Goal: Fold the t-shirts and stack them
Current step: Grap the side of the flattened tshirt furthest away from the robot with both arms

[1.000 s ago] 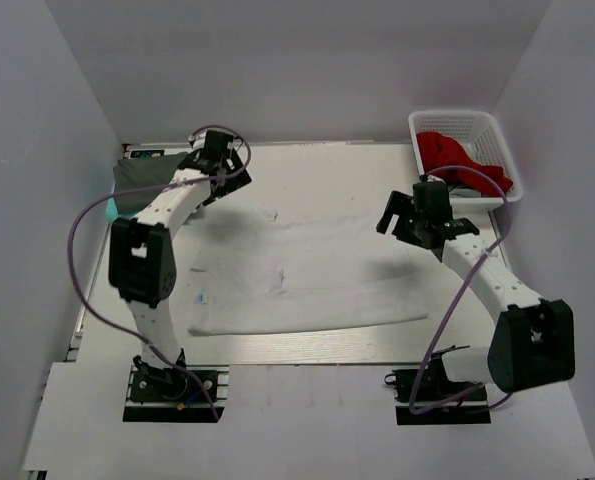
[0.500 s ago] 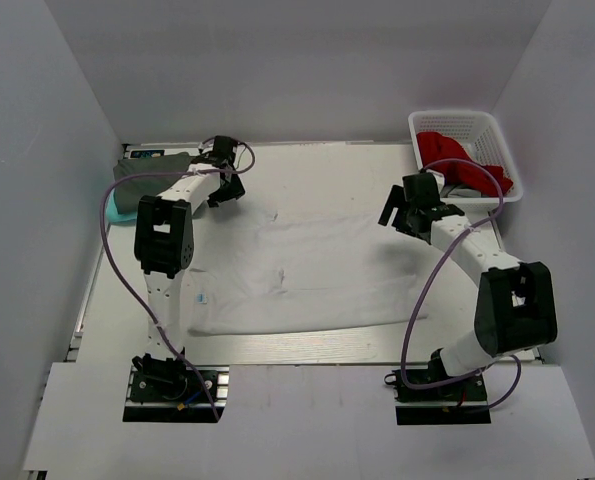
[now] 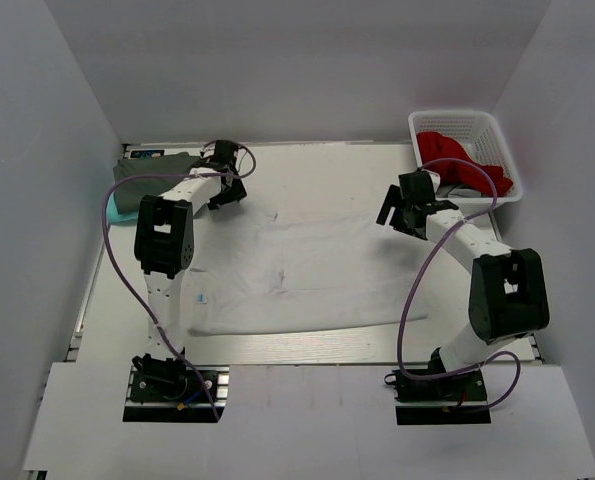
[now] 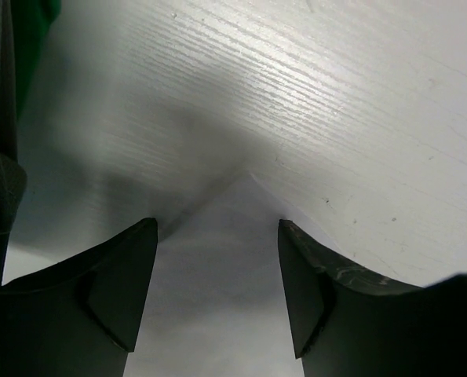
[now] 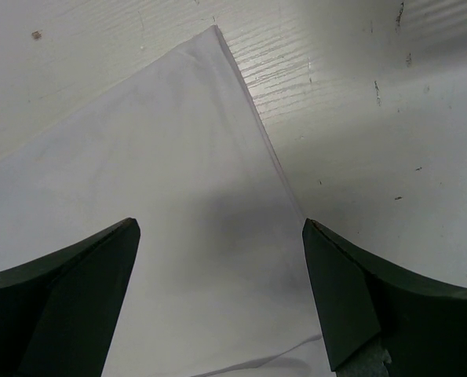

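Observation:
The white t-shirt [image 3: 297, 270] lies spread flat in the middle of the table, a small label [image 3: 204, 298] near its left edge. My left gripper [image 3: 227, 190] is open above its far left corner; that corner [image 4: 233, 236] shows between the fingers in the left wrist view. My right gripper [image 3: 395, 212] is open above the far right corner [image 5: 209, 157]. Both are empty. The dark grey t-shirt [image 3: 152, 175] lies folded at the far left on the teal t-shirt [image 3: 117, 205].
A white basket [image 3: 459, 125] holding red and grey cloth [image 3: 452, 155] stands at the far right. The table's left edge runs beside the folded stack. White walls close in the back and sides.
Both arms have come lower over the table. The left gripper moved down toward the shirt's far left corner; the right gripper moved back toward the far right corner. The shirt has not moved.

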Controlling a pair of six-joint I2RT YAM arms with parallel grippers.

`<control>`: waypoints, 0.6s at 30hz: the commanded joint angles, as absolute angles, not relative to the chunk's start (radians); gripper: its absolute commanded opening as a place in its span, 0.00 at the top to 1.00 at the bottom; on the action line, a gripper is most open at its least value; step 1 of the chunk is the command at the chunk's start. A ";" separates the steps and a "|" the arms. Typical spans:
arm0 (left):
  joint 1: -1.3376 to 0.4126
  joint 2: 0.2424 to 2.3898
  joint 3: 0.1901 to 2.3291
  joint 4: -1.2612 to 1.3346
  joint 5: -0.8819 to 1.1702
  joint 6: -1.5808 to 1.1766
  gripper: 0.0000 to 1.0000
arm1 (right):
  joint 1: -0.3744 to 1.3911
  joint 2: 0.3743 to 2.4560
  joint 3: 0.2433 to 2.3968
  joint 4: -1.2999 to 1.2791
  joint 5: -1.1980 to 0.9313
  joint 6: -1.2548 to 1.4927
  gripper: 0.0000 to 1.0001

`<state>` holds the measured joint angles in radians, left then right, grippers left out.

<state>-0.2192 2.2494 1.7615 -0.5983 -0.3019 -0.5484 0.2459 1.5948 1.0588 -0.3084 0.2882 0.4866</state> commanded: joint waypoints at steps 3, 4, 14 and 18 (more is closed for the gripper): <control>-0.219 2.166 1.746 -0.520 -0.290 -0.526 0.24 | 0.241 1.611 1.111 -0.275 0.302 0.479 0.10; -0.219 2.177 1.756 -0.511 -0.290 -0.526 0.24 | 0.242 1.614 1.114 -0.273 0.298 0.480 0.10; -0.219 2.272 1.755 -0.577 -0.290 -0.508 0.47 | 0.242 1.660 1.134 -0.287 0.302 0.486 0.10; -0.219 2.212 1.651 -0.529 -0.299 -0.508 0.52 | 0.242 1.681 1.138 -0.281 0.305 0.488 0.10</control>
<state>-0.2192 2.2509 1.7283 -0.5014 -0.3080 -0.5106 0.2443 1.6581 1.0912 -0.3035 0.2863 0.4866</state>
